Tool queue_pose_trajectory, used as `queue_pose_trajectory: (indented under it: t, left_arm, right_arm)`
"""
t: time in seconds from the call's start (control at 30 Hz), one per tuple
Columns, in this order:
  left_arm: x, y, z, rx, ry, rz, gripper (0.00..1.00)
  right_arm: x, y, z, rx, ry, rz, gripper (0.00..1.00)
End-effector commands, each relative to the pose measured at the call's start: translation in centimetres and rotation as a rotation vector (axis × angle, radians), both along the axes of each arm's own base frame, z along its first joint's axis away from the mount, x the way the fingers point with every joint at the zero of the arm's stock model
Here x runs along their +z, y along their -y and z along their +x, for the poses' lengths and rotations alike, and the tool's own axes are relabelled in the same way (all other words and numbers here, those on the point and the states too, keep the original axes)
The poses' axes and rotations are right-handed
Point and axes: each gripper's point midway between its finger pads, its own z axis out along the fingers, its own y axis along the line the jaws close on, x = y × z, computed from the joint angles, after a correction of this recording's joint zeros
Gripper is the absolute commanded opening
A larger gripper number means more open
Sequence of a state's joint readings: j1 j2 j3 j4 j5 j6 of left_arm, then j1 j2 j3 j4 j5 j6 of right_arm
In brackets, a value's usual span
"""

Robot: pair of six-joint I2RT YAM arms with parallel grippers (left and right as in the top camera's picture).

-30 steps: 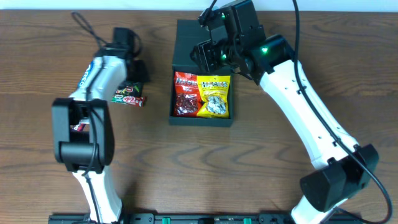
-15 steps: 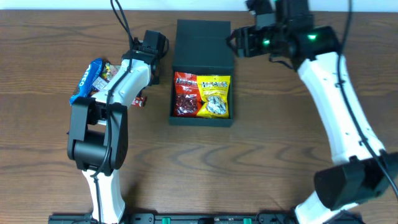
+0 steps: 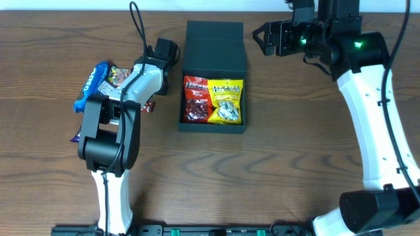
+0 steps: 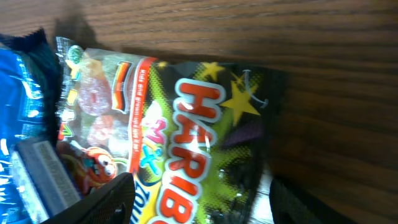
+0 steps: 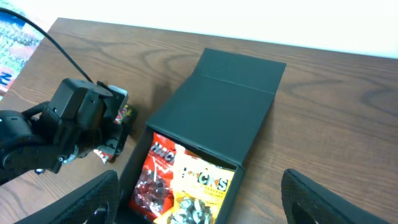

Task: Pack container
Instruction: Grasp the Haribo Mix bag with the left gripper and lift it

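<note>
- Judging the step as a left-arm pick of the Haribo bag [image 4: 186,137] from the snack pile left of the container [image 3: 213,78].
- Container location: mid-surface [image 3: 275,170], flap lid folded back, red packet [image 3: 195,98] and yellow packet [image 3: 226,101] side by side inside.
- Reading left fingers [image 4: 106,202] as spread, straddling the bag, nothing pinched.
- Reading right fingers [image 5: 336,199] as spread too, empty, up beside the lid flap on its right, apart from it.
- Centre over the bag's middle before closing; avoid snagging the blue packet [image 4: 18,93] lying against its edge.
- Pinch firmly; expect slippery, crinkly film.
- Lift clear of the container wall, then lay flat on top of the two packets to leave room for closing the lid.
- Keep right arm parked clear.
</note>
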State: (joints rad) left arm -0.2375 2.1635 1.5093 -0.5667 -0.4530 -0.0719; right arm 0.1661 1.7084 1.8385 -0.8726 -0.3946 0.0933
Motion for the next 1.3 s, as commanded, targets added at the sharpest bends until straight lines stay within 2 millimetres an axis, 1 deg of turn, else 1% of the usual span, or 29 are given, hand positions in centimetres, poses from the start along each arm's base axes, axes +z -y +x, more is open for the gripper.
queue_pose_trajectory:
  t: [0.0, 0.1, 0.23, 0.27, 0.3, 0.4, 0.43, 0.47, 0.53, 0.7, 0.83, 0.9, 0.97, 1.1, 1.17, 1.23, 1.27]
  left_arm:
    - [-0.5, -1.4, -0.1, 0.007, -0.014, 0.083, 0.71]
    - [-1.1, -2.2, -0.3, 0.011, -0.036, 0.090, 0.69]
    - [-2.4, -2.9, -0.9, -0.011, -0.092, 0.124, 0.69]
    - [-2.6, -3.1, -0.9, -0.013, -0.100, 0.142, 0.66]
    - [-2.9, -3.2, -1.0, -0.015, -0.109, 0.149, 0.61]
    - [-4.2, -3.3, -1.6, -0.020, -0.147, 0.153, 0.38]
    - [-4.4, -3.3, -1.7, -0.021, -0.155, 0.155, 0.34]
    - [-4.7, -3.3, -2.0, -0.022, -0.168, 0.157, 0.23]
    - [-5.0, -3.4, -2.2, -0.022, -0.179, 0.160, 0.06]
    - [-4.4, -3.2, -1.9, -0.025, -0.175, 0.159, 0.06]
    - [-1.4, -1.7, -0.4, 0.011, -0.108, 0.119, 0.06]
    - [0.6, -0.4, 0.4, 0.018, -0.073, 0.063, 0.06]
    - [3.8, 1.1, 1.5, 0.049, -0.008, -0.006, 0.06]
    - [10.3, 3.2, 3.0, 0.121, 0.134, -0.141, 0.06]
    - [13.5, 4.3, 3.4, 0.156, 0.200, -0.248, 0.06]
    - [16.3, 5.2, 3.6, 0.178, 0.254, -0.347, 0.06]
    - [17.4, 5.5, 3.7, 0.183, 0.277, -0.376, 0.06]
  right_arm:
    - [0.6, 0.3, -0.3, 0.015, 0.020, -0.004, 0.84]
    - [0.6, 0.3, -0.3, 0.016, 0.020, -0.005, 0.85]
    - [0.6, 0.3, -0.3, 0.018, 0.022, -0.007, 0.85]
    - [0.6, 0.3, -0.3, 0.018, 0.021, -0.007, 0.85]
    - [0.5, 0.3, -0.3, 0.018, 0.020, -0.007, 0.85]
    - [0.5, 0.3, -0.3, 0.018, 0.017, -0.007, 0.85]
    - [0.5, 0.3, -0.4, 0.018, 0.016, -0.007, 0.85]
    - [0.4, 0.3, -0.4, 0.018, 0.013, -0.008, 0.85]
    - [0.3, 0.3, -0.5, 0.018, 0.008, -0.008, 0.85]
    - [0.3, 0.3, -0.6, 0.018, 0.002, -0.009, 0.83]
    - [0.3, 0.3, -0.5, 0.018, 0.005, -0.009, 0.81]
    - [0.3, 0.3, -0.5, 0.018, 0.005, -0.009, 0.81]
    - [0.3, 0.3, -0.5, 0.018, 0.005, -0.009, 0.80]
    - [0.3, 0.3, -0.6, 0.018, 0.005, -0.009, 0.80]
    - [0.3, 0.3, -0.6, 0.017, 0.003, -0.009, 0.79]
    - [0.2, 0.3, -0.6, 0.018, 0.001, -0.009, 0.79]
    - [0.2, 0.3, -0.6, 0.018, -0.001, -0.010, 0.79]
